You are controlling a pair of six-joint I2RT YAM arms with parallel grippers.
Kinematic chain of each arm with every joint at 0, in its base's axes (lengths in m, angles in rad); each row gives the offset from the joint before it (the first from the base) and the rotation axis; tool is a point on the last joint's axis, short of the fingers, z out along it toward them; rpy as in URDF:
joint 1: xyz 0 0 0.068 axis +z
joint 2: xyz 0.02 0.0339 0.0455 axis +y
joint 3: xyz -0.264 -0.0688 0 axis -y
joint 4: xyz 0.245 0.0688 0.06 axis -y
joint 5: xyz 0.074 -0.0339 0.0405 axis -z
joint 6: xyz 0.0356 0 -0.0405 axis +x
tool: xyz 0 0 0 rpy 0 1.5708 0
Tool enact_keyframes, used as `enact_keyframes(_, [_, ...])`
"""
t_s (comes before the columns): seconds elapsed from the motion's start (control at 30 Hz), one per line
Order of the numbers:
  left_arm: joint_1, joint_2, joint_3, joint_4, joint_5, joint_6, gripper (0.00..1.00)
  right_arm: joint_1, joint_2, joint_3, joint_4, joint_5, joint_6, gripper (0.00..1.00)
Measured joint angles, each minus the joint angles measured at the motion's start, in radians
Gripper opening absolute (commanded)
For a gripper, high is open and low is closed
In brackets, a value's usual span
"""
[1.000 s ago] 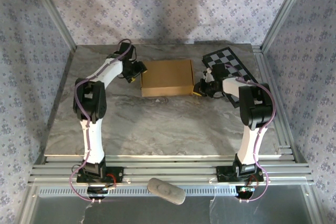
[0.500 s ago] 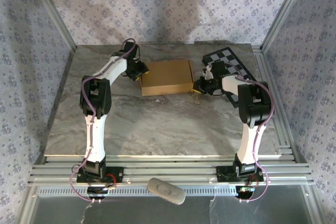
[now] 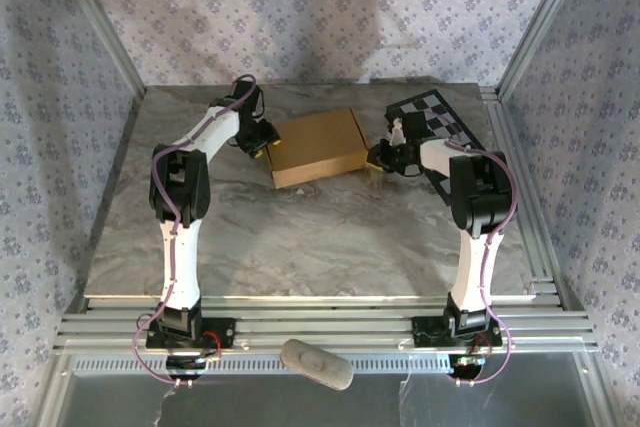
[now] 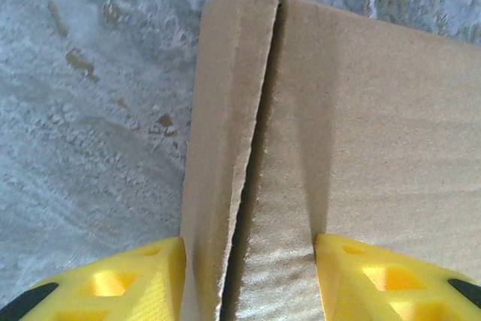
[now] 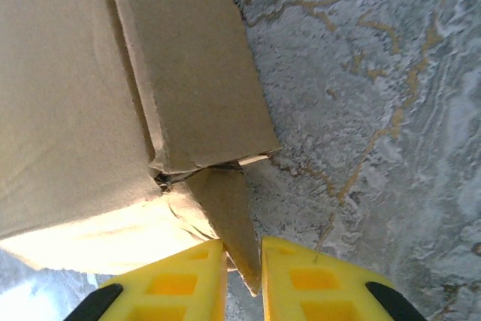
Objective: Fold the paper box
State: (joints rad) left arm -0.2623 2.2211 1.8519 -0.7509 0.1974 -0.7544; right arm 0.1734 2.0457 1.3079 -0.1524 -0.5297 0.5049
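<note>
Yellow fingers (image 4: 143, 291) of the left pincer (image 3: 262, 140) stand part-spread astride the left edge of the paper box (image 3: 318, 147), one outside the side wall and the other over the lid. Whether they truly clamp it I cannot tell. The box lies at the far middle of the marble desk (image 3: 300, 237), slightly skewed. It is already a shallow closed shape with its lid down, so most of the folding looks done. On that left side a dark seam gapes between wall and lid, and the wall seems not fully seated. At the box's right end the near corner is ragged and a pointed flap (image 5: 222, 216) sticks out. The right pincer (image 3: 383, 159) is closed to a narrow slot on its tip. Tucking that flap and pressing both ends flush appears to be what remains. Further right lies a checkerboard panel (image 3: 440, 117).
</note>
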Motion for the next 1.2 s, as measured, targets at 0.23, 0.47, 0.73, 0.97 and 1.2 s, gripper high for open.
enact_keyframes(0.23, [-0.005,-0.078,-0.12,-0.005,0.034,0.006,0.47,-0.012,0.0,0.013,-0.007,0.006,-0.005,0.18])
enact_keyframes(0.47, [-0.027,-0.19,-0.294,0.02,0.075,-0.013,0.47,-0.012,0.032,0.087,-0.068,0.032,-0.02,0.17])
enact_keyframes(0.73, [-0.072,-0.351,-0.526,0.067,0.118,-0.056,0.47,-0.008,0.052,0.146,-0.132,0.04,-0.063,0.24])
enact_keyframes(0.97, [-0.086,-0.399,-0.595,0.093,0.147,-0.103,0.5,-0.007,0.047,0.153,-0.18,0.038,-0.08,0.32])
enact_keyframes(1.2, [-0.111,-0.43,-0.606,0.068,0.155,-0.156,0.57,-0.012,-0.024,0.109,-0.212,0.063,-0.043,0.36])
